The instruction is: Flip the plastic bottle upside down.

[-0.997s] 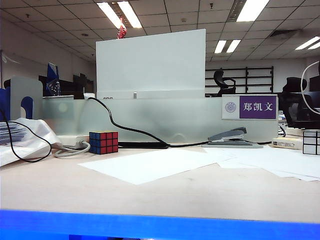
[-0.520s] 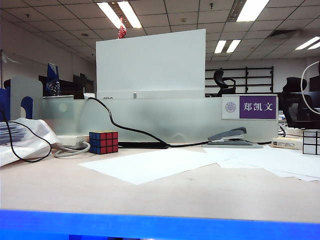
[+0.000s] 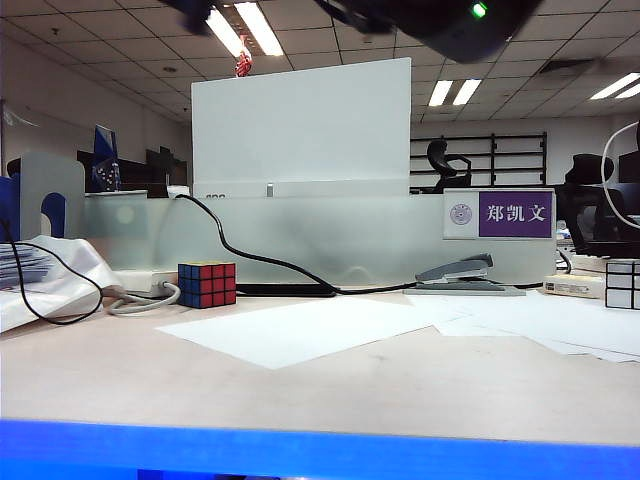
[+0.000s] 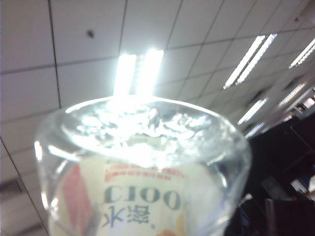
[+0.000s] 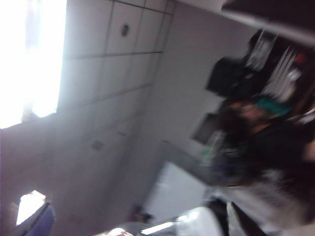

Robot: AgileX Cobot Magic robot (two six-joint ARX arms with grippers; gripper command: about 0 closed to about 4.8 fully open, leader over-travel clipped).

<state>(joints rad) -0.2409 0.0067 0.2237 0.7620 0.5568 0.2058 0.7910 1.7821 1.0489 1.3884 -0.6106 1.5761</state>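
Note:
The plastic bottle (image 4: 142,162) fills the left wrist view, clear, with a cream label whose "C100" reads upside down. Its rounded base (image 4: 142,123) points up at the ceiling lights. It hangs in the air straight in front of my left gripper, whose fingers are hidden behind it. The bottle does not show in the exterior view. The right wrist view is a blur of ceiling and room, and my right gripper's fingers cannot be made out there. A dark arm part with a green light (image 3: 470,18) crosses the top of the exterior view.
On the table lie white paper sheets (image 3: 310,330). A Rubik's cube (image 3: 207,284) stands at the back left, a stapler (image 3: 465,275) at the back right and a pale cube (image 3: 622,284) at the right edge. A black cable (image 3: 240,255) runs along the partition (image 3: 300,235).
A dark arm part has swung into the top of the exterior view, where only ceiling showed before. Nothing on the table has moved.

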